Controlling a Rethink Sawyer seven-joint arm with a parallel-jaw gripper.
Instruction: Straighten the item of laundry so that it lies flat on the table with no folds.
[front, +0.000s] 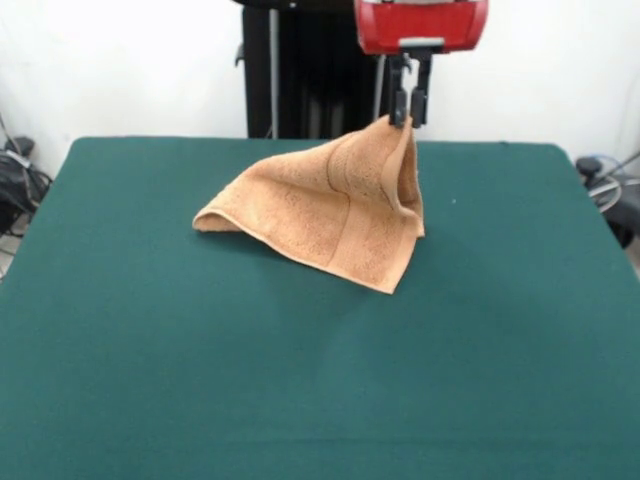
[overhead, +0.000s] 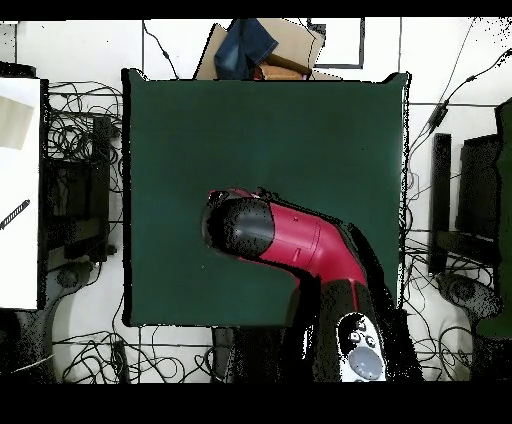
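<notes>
Your gripper (front: 409, 108) looks pinched shut on towel (front: 330, 205) corner; rest drapes twd table's (front: 150, 320) front edge, prob still folded

**Layout: towel on surface, one corner up at gripper**

Front view: towel (front: 335, 215) sits on the surface (front: 150, 350), in the far half, a bit right of centre. Its peak is up at the gripper (front: 405, 110), which hangs from above near the far edge. From there the towel slopes down left to a low corner and forward to a near corner. Pedestal (front: 300, 70) behind the far edge. Overhead: arm (overhead: 290, 240) covers the towel; cardboard box (overhead: 285, 45) beyond the near edge.
</notes>
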